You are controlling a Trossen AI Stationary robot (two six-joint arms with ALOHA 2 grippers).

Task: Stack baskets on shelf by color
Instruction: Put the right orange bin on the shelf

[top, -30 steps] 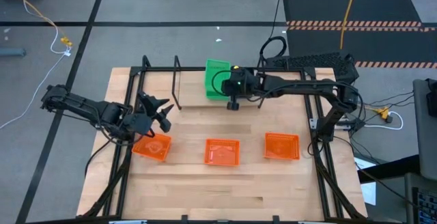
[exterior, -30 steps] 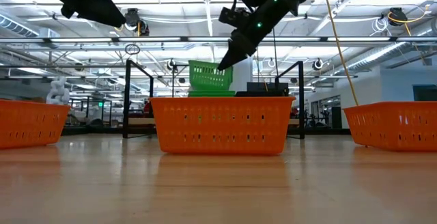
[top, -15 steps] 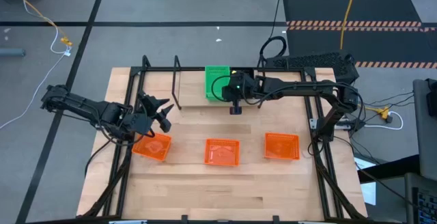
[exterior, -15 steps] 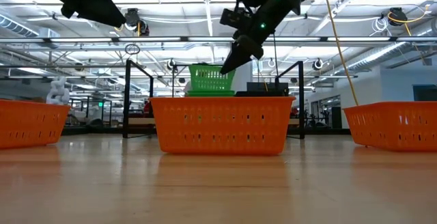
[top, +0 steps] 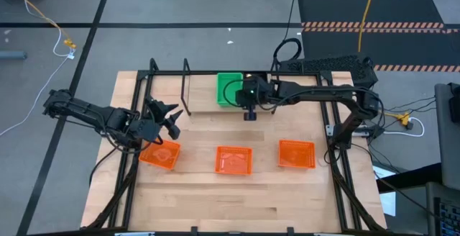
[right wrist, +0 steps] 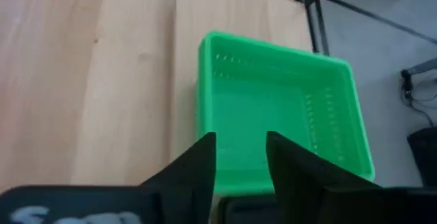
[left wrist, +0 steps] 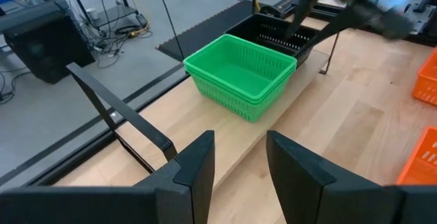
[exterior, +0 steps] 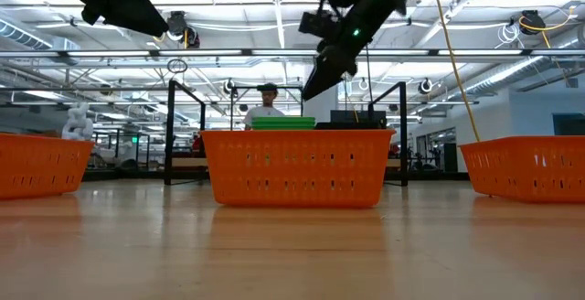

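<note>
orange baskets, i count three on the table: left orange basket (top: pixel 159 154), middle orange basket (top: pixel 234 160), right orange basket (top: pixel 297 153). green baskets sit as one nested green stack (left wrist: pixel 240 77); at least two rims show at its side, and i cannot tell the full number. black baskets make one black stack (left wrist: pixel 273 36) to the right of it, number of layers not readable. one shelf (left wrist: pixel 273 128). two black uprights in the low view: left upright (exterior: pixel 171 131) and right upright (exterior: pixel 403 131). arms, two, so two pincers of mine: left gripper (top: pixel 169 117) and right gripper (top: pixel 248 114). one person (exterior: pixel 268 108) beyond the table.
</note>
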